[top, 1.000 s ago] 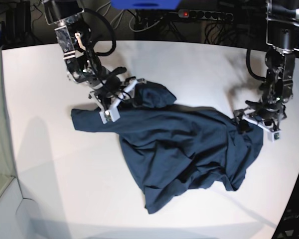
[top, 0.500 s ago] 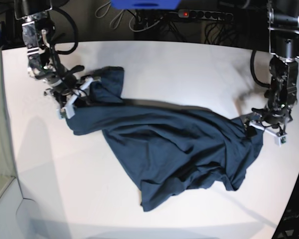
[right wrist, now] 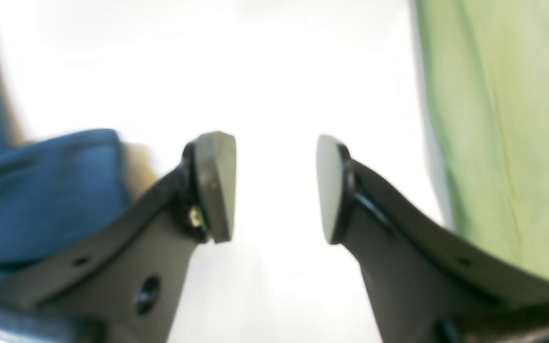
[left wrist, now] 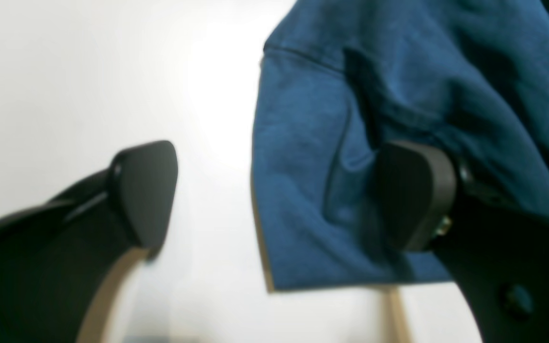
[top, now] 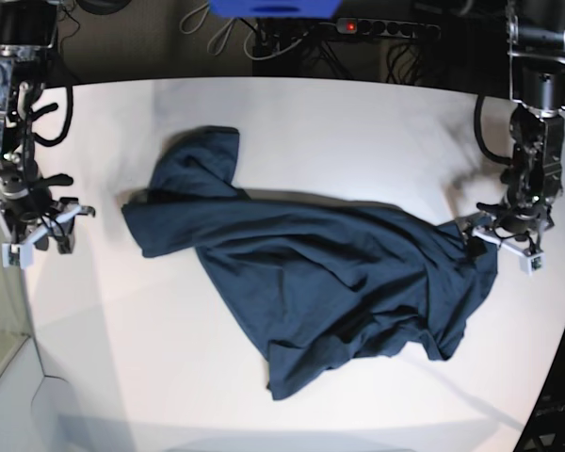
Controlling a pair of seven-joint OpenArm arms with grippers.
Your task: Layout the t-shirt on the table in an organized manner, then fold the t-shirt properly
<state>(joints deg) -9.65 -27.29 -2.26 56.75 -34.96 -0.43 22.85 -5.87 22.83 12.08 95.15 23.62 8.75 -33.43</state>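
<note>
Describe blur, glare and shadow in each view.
Left wrist: fingers and t-shirt soft, table washed bright. Right wrist: everything blurred, table glaring white. Base: sharp, arm shadows on the table, curved edges suggest lens distortion.

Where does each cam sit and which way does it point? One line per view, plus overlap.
Base: high, looking down at the table and the t-shirt; both arms show.
Left wrist: on the left arm, looking along the open left gripper at a shirt edge; one finger is over the cloth.
Right wrist: behind the open right gripper, facing the table, with part of the t-shirt at the left.
Shared: all three views show the t-shirt and the table.
</note>
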